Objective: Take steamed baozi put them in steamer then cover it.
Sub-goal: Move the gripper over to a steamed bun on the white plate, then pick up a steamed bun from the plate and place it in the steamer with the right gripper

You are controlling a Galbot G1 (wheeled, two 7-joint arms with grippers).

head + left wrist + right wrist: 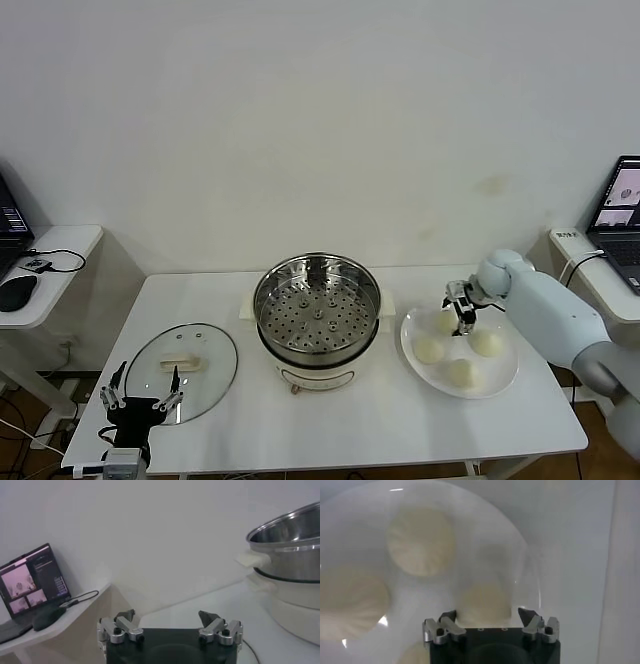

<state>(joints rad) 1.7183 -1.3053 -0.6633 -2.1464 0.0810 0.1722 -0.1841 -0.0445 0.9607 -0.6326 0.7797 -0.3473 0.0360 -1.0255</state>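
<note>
No readable writing. Right tool (461, 312) straddling a baozi (485, 600) on the plate (505, 375) (grip unclear); left tool (140, 392) open, near-left corner beside the cover (215, 365).

You get bright, even light with soft shadows; beyond the right claw (489, 619) the plate (520, 565) and buns (421, 540) blur, out of focus.

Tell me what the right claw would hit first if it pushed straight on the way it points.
Most likely the baozi directly below the right claw, on the white plate; depth is unclear.
</note>
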